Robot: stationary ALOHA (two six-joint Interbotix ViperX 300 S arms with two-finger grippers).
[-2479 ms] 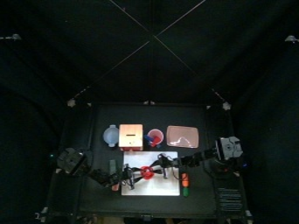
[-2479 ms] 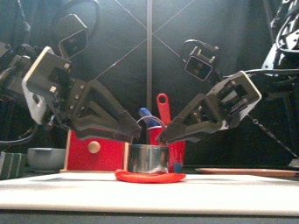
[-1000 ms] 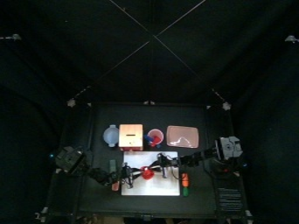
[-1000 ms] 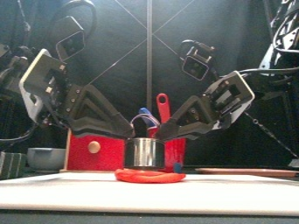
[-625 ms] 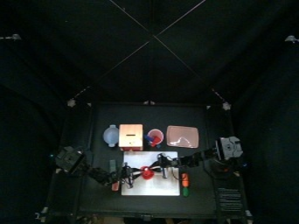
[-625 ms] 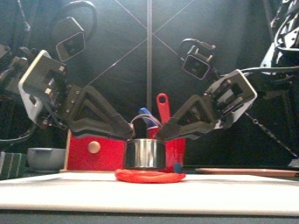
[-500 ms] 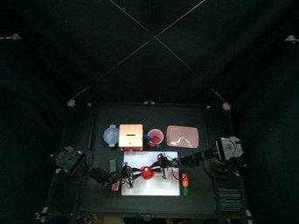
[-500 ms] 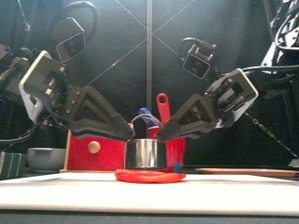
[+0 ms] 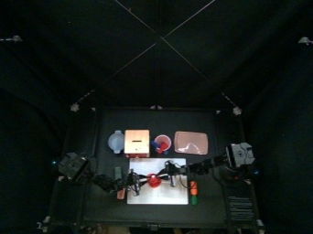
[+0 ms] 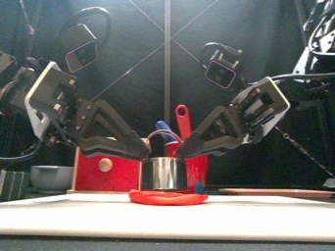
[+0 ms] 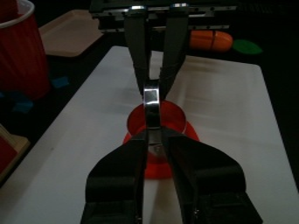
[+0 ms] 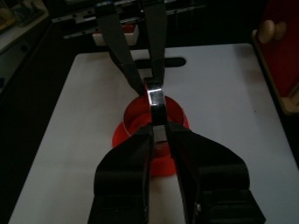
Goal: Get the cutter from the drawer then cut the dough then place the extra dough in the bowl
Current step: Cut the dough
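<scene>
Black-jawed left claw (image 11: pixel 149 133) and right claw (image 12: pixel 156 122) both clamp the round metal cutter (image 10: pixel 161 174) by its strap handle. The cutter stands on the flat red dough (image 10: pixel 167 197) on the white cutting board (image 10: pixel 78 211). Cutting looks underway; the next move calls for pressing straight down, then lifting clear.

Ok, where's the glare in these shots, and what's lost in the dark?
Front view: the cutter carries bright streaks on its metal wall, the curtain dark behind it. Both wrist views: a hard glint on its strap handle; the white board is unevenly lit. Top view: the board is the one bright patch, the curtains go black.
</scene>
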